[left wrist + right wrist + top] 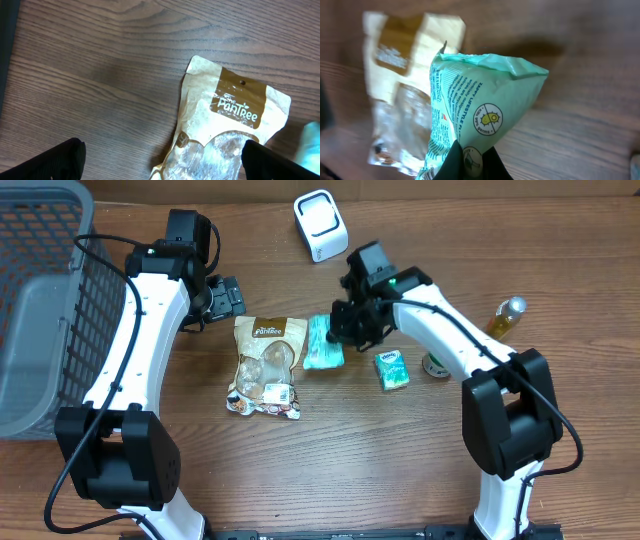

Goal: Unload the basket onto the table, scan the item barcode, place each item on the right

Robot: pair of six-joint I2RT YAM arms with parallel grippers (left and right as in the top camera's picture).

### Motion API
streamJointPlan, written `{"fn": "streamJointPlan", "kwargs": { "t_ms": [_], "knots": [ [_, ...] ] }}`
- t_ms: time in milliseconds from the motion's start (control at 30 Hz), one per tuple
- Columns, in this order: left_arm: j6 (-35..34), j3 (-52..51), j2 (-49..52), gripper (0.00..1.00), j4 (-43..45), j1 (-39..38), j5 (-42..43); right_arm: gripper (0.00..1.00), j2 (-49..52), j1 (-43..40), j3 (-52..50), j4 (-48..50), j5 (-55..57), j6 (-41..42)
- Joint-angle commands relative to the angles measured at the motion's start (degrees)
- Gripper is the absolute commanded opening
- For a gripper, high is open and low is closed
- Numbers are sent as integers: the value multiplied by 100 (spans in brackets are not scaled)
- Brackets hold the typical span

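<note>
Pinching the mint-green packet (480, 115) in the closed right tool (470, 167), frame centre, just right of the brown pouch (265, 365). Holding the left tool (222, 298) wide open (fingers well apart) over the surface (400, 470) at the pouch's upper left. Top centre, a white scanner (320, 225).

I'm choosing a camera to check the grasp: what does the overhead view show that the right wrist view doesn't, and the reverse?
Overhead only: the white scanner, grey basket, small green box and bottle. Right wrist only: the printed round icon on the mint packet, with the right end effector pinching its lower edge. Both: that packet and the brown pouch beside it.
</note>
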Motion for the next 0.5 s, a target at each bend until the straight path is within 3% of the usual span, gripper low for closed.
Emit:
{"fn": "streamJointPlan", "kwargs": {
  "t_ms": [0,200,467],
  "knots": [
    [85,76,-76,100,11,-50,-50,4,-140,286,-459,94,138,199],
    [85,76,-79,100,11,-50,-50,4,-140,857,-1174,1080,136,916],
    [85,76,-76,100,11,-50,-50,4,-142,1025,-1204,1443,549,931]
  ]
}}
